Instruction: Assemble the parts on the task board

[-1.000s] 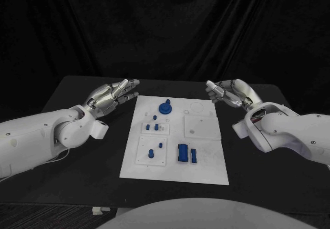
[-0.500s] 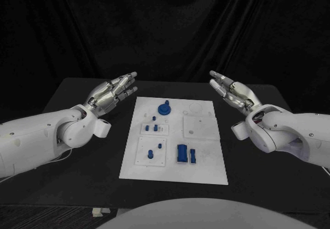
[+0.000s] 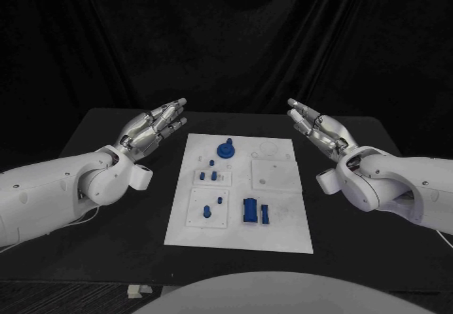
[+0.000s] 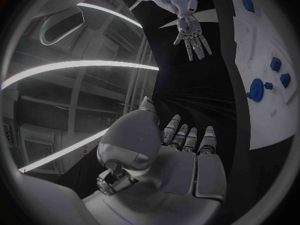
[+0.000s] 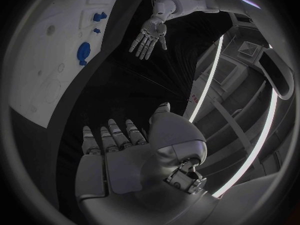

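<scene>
Both silver hands, left hand [image 3: 154, 127] and right hand [image 3: 316, 128], are spread wide and hold nothing. A fast reach could knock the small blue parts [image 3: 254, 210] off the flat white task board [image 3: 283, 232].

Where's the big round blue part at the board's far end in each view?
Head view: round blue part at the task board's far end, between the hands.
Left wrist view: on the board's near edge.
Right wrist view: near the board's edge.
Shared landmark: the white board.

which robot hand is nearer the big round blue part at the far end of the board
Left. The left robot hand hangs open just off the board's left edge, closer to the round blue part. The right robot hand hangs open past the right edge, farther off.
</scene>
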Robot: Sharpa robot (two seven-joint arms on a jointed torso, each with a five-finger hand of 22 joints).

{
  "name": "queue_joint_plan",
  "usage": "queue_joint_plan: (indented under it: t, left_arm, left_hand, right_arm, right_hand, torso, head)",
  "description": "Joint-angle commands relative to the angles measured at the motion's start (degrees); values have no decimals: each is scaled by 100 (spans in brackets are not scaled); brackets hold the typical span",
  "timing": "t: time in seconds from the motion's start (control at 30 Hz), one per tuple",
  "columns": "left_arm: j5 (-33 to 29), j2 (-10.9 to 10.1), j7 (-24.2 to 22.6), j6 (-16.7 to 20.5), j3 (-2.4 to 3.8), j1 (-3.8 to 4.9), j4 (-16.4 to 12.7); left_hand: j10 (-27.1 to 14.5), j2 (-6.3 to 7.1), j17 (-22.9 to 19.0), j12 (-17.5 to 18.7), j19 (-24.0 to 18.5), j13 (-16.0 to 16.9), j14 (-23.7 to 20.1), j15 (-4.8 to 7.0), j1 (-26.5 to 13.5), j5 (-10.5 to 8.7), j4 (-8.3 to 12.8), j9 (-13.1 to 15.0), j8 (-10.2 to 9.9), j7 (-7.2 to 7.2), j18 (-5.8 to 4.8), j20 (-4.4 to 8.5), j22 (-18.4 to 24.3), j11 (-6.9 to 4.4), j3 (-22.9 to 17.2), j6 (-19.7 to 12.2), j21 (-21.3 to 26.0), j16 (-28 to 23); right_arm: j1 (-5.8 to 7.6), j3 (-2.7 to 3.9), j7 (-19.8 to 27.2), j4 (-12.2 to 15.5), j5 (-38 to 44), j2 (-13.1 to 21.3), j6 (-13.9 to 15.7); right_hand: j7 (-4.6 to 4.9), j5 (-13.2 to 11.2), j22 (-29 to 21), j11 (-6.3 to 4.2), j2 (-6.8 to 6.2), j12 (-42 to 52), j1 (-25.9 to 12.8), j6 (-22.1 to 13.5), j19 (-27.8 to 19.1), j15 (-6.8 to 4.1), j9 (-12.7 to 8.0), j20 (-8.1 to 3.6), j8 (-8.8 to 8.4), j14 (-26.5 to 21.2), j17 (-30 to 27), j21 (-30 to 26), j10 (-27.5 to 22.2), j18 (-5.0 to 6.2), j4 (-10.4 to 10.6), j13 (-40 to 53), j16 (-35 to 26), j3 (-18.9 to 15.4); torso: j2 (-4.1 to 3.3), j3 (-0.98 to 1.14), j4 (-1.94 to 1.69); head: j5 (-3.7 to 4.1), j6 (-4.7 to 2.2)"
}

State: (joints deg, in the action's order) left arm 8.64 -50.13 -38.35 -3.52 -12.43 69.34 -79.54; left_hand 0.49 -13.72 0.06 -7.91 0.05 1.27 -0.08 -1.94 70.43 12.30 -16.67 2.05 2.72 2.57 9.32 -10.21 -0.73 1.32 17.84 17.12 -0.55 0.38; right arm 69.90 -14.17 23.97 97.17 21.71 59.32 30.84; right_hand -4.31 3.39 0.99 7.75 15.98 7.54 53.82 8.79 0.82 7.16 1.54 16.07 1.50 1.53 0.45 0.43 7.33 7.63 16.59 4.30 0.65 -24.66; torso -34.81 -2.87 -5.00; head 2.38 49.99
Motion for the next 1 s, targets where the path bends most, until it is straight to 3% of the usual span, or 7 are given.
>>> queue_joint_plan:
  t: [0.03,0.37,0.4,0.43,0.57,0.6,1.0]
  left_arm:
    - [-39,-19,-260,110,6,-16,-30]
    - [-39,20,-300,149,6,-23,-12]
    - [0,1,-21,90,0,-18,1]
    - [-3,3,-19,101,4,-21,-1]
    - [-32,21,11,263,46,-52,-37]
    - [-52,34,32,370,75,-72,-61]
    - [-386,243,370,2176,555,-420,-464]
  left_hand:
    - [-3,41,-6,-32,8,2,8,44,14,27,6,8,-27,3,104,37,5,-24,21,78,38,-38]
    - [3,51,-6,-53,6,5,8,56,35,62,3,9,-29,0,106,60,13,-26,15,102,40,-38]
    - [-49,416,-6,217,-5,-127,8,194,-2108,-340,500,-205,-272,-257,-280,320,73,-132,-535,-469,55,-38]
    - [-49,443,-6,217,-5,-127,8,194,-2151,-341,507,-205,-272,-257,-280,332,73,-132,-542,-472,55,-38]
    - [-49,585,-6,288,-5,-127,8,194,-2843,-464,680,-205,-272,-257,-280,446,73,-132,-715,-635,55,-38]
    - [-49,625,-6,316,-5,-127,8,194,-3066,-504,734,-205,-272,-257,-286,469,73,-132,-770,-693,55,-38]
    - [-49,909,-6,791,-5,-127,8,194,-4589,-783,1105,-205,-272,-257,-503,1021,73,-132,-1141,-1083,55,-38]
  right_arm:
    - [-18,4,158,-27,-234,-17,-137]
    - [-25,4,227,-78,-270,-26,-213]
    - [-14,2,109,-72,-199,-39,-103]
    - [-20,10,112,-76,-211,-48,-95]
    - [-99,126,151,-129,-372,-165,23]
    - [-151,203,176,-165,-480,-242,101]
    - [-845,1226,519,-634,-1905,-1271,1135]
  right_hand:
    - [36,-22,-9,-10,-7,47,-53,26,-37,-75,-7,-24,-16,-3,-7,-23,-62,63,-2,-9,-29,-92]
    - [34,-24,-20,-56,-9,117,-53,27,-43,-139,-14,-68,-19,-10,-8,-25,-100,108,-2,-29,-30,-86]
    - [431,-339,-99,-283,-480,-163,-1618,-250,-82,-297,-154,-515,-150,-153,-45,-43,-270,-230,-498,-430,-65,743]
    - [431,-339,-99,-367,-592,-259,-2193,-363,-82,-716,-154,-706,-150,-153,-45,-43,-733,-273,-704,-430,-65,1046]
    - [431,-339,-99,-775,-1122,-754,-3924,-879,-82,-716,-154,-1189,-150,-153,-45,-43,-733,-763,-1220,-430,-65,1809]
    - [431,-339,-99,-775,-1598,-754,-4264,-879,-82,-716,-154,-1607,-150,-153,-45,-43,-733,-763,-1659,-430,-65,1961]
    - [431,-339,-99,-775,-1598,-754,-5382,-879,-82,-716,-154,-1607,-150,-153,-45,-43,-733,-763,-1659,-430,-65,2466]
  torso:
    - [4,-6,-2]
    - [20,-20,38]
    - [8,-13,7]
    - [9,-12,9]
    - [28,4,35]
    - [36,10,46]
    - [242,185,332]
  head:
    - [-9,1]
    - [-25,1]
    - [-6,-1]
    - [-7,-7]
    - [-19,-88]
    - [-24,-122]
    - [-159,-1030]
